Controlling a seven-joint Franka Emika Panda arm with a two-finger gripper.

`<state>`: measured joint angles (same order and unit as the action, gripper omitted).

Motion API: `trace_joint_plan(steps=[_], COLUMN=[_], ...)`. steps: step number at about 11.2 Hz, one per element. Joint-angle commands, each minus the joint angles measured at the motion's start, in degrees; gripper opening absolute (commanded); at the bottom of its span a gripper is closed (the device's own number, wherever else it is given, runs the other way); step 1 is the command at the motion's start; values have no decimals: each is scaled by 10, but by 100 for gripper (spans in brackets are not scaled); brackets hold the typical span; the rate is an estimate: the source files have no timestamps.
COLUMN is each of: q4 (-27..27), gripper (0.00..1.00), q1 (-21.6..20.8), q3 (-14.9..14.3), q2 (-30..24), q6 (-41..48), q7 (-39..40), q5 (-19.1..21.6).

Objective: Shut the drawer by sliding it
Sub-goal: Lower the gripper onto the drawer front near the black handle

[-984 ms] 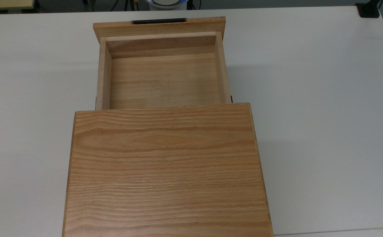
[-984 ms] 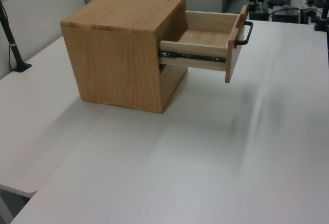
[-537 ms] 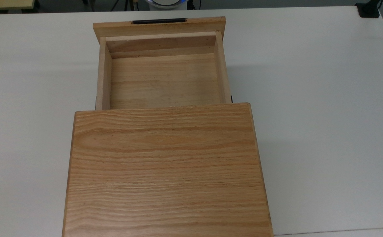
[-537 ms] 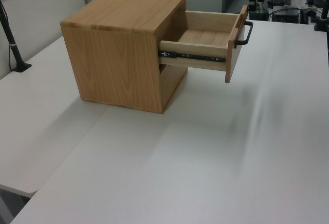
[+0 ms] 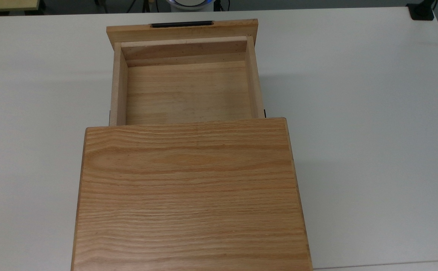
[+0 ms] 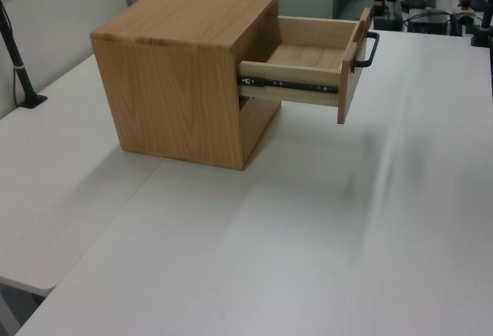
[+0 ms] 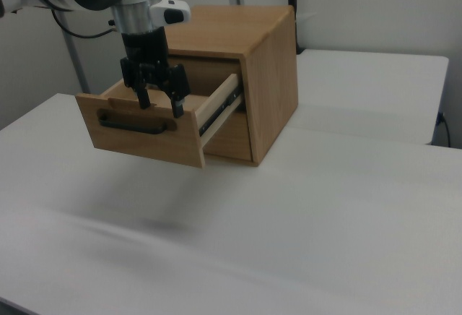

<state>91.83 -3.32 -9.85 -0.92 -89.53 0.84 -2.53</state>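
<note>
The drawer (image 5: 188,94) stands pulled far out of the oak cabinet (image 5: 190,195), its inside bare. Its front panel (image 5: 183,31) carries a slim black bar handle (image 5: 182,25). From the left view the drawer (image 6: 304,58) juts to the right on a black slide rail (image 6: 289,85), handle (image 6: 370,49) outermost. In the right view the drawer front (image 7: 141,138) faces the camera with the handle (image 7: 137,123) across it. My gripper (image 7: 160,103) hangs open, pointing down, in front of the panel's top edge, well out from the handle and higher up, with nothing between its fingers.
The cabinet sits on a white table (image 5: 373,131) with wide room on both sides. The arm's base (image 5: 188,3) is beyond the table's far edge. A black mount (image 5: 422,11) occupies the far right corner. A black post (image 6: 17,58) stands at the left view's left.
</note>
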Motion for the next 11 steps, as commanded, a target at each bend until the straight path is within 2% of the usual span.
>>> trace_joint_plan(steps=[1, 11], q4=[-6, -5], gripper=[100, 100], q1=[-3, -3], q3=[-6, -6], q2=[-3, -3], q6=[12, 18], q7=[8, 7], q5=[-3, -7])
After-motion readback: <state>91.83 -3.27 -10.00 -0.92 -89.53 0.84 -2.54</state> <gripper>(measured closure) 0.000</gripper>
